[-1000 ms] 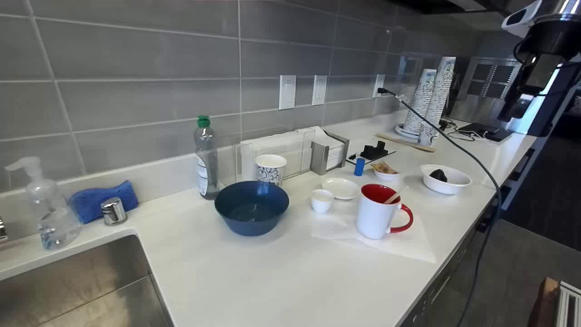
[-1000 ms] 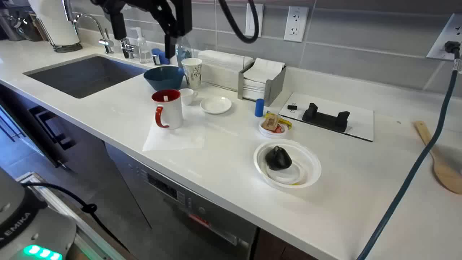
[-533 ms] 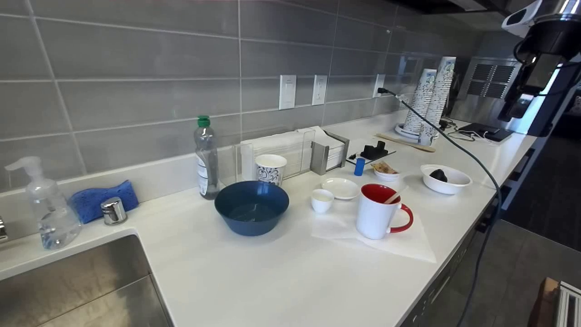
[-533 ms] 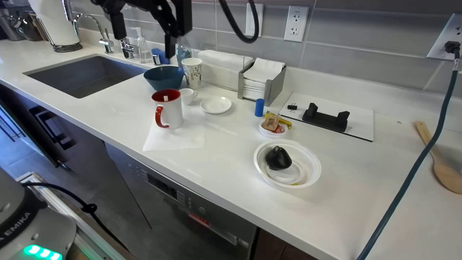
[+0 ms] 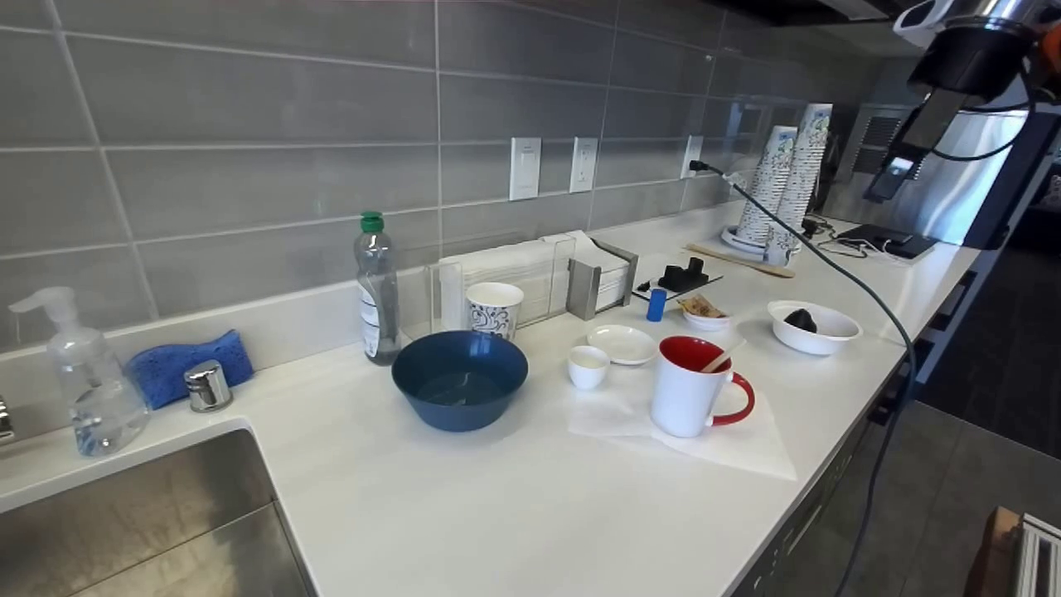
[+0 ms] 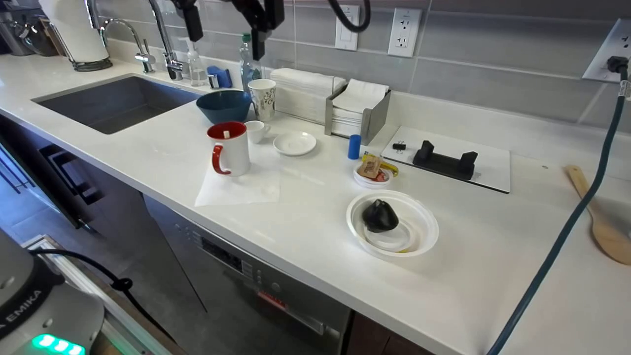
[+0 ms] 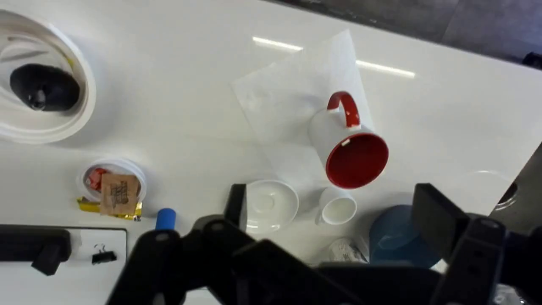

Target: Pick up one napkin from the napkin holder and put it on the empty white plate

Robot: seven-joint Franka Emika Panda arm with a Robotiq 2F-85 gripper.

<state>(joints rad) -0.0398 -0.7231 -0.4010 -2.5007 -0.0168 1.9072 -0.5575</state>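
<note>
Claw (image 6: 227, 48) shifted higher | spread wide | wrist view: plate (image 7: 273, 207), blue bowl (image 7: 393, 237) partly hidden

My gripper (image 6: 226, 38), one, black: I hold it high, at the top edge of an exterior view, its two fingers (image 6: 258, 45) pointing down and well apart. Wrist view, same pair: dark, in from the bottom edge, a wide gap between the tips. My wrist (image 5: 971, 62), one, black under a silver collar (image 5: 999, 10): upper right of an exterior view, slanting down to the left. My base (image 6: 61, 313), one, grey, black band (image 6: 29, 306) lettered EMIKA: lower left of an exterior view, green lights (image 6: 61, 345) lit.
</note>
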